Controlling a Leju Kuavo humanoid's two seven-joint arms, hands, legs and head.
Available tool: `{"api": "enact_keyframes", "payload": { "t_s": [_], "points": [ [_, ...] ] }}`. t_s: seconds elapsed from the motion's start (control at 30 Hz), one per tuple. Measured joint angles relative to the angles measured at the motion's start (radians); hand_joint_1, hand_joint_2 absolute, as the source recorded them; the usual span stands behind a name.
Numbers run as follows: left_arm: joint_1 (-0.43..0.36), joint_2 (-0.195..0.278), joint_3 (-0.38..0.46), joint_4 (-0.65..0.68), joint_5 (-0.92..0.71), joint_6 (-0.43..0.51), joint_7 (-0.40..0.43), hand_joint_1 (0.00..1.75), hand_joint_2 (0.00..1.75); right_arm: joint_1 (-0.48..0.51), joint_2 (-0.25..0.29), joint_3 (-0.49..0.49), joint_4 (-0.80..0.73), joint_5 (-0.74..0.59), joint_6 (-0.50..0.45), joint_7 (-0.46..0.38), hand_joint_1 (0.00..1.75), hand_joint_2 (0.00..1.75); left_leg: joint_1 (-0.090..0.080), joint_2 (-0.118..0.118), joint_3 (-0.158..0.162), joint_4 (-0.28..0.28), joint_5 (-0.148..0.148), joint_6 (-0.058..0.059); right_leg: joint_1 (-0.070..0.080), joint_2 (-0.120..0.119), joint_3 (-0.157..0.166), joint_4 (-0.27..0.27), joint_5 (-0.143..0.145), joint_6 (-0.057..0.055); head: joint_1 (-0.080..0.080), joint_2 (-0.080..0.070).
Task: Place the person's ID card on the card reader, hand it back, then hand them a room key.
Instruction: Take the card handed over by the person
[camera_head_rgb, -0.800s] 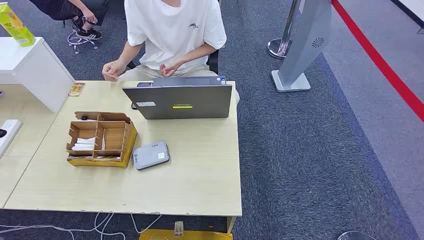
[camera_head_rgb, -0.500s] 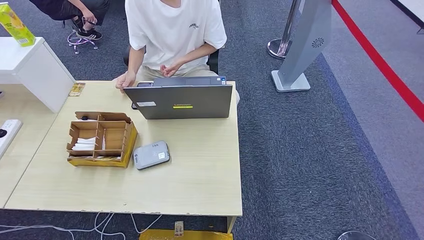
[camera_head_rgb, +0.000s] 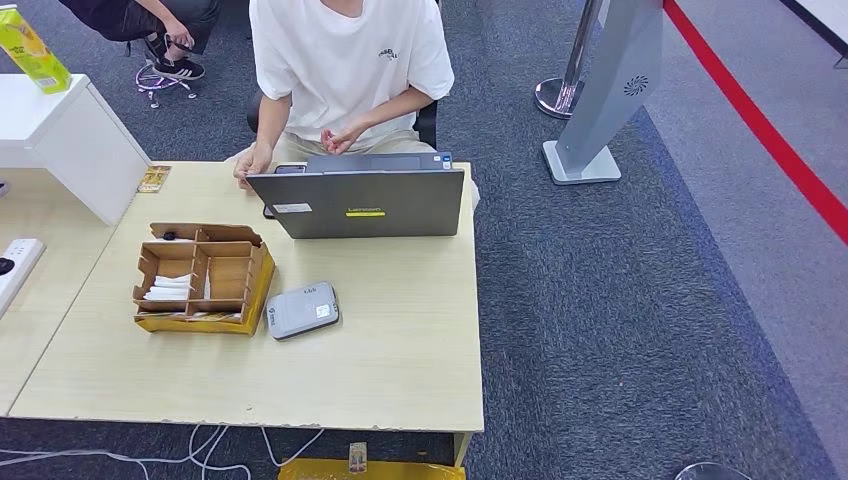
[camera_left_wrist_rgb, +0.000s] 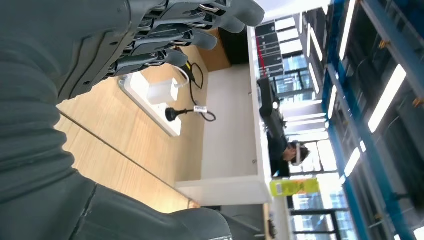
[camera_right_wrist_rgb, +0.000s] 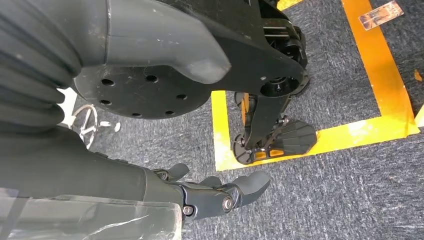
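Observation:
A grey card reader (camera_head_rgb: 301, 310) lies on the light wooden table (camera_head_rgb: 400, 340), right beside a cardboard organizer (camera_head_rgb: 203, 278) that has white cards (camera_head_rgb: 168, 289) in one compartment. A person in a white T-shirt (camera_head_rgb: 345, 60) sits behind the grey laptop (camera_head_rgb: 357, 200). One of the person's hands (camera_head_rgb: 250, 168) rests at the table's far edge. I cannot make out an ID card in it. My left hand (camera_left_wrist_rgb: 100, 60) hovers beside the table with thumb and fingers apart, holding nothing. My right hand (camera_right_wrist_rgb: 125, 185) hangs over the carpet, fingers extended and empty.
A white counter (camera_head_rgb: 70, 140) with a green carton (camera_head_rgb: 30, 50) stands at the far left, with a white power strip (camera_head_rgb: 15, 260) on the neighbouring desk. A stanchion base (camera_head_rgb: 560, 95) and a grey stand (camera_head_rgb: 610, 90) are on the carpet to the right. Yellow floor tape (camera_right_wrist_rgb: 350, 132) lies below my right hand.
The person's hand, raised off the table's far left corner earlier, has come down to the table edge beside the laptop. My left hand has risen; my right hand and the table items have not moved.

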Motion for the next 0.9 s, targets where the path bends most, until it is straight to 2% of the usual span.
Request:
{"api": "enact_keyframes", "payload": {
  "t_s": [0.47,0.9],
  "points": [
    [-0.129,0.065,-0.316,0.006,-0.325,0.189,0.125,0.0,1.75,-0.007,0.002,0.0,0.003,0.03,-0.001,0.01,0.0,1.75,0.0,0.002,0.0,0.001,0.001,0.0,0.0,0.002,0.0,0.0,0.003,0.0,0.0,0.0],
    [-0.29,0.112,-0.593,0.109,-0.621,0.349,0.252,0.0,1.75,-0.018,0.003,0.0,0.006,0.056,-0.001,0.016,0.0,1.75,0.0,0.002,-0.001,0.001,0.003,0.0,0.0,0.003,0.0,0.0,0.005,0.0,0.0,0.0]
  ]
}}
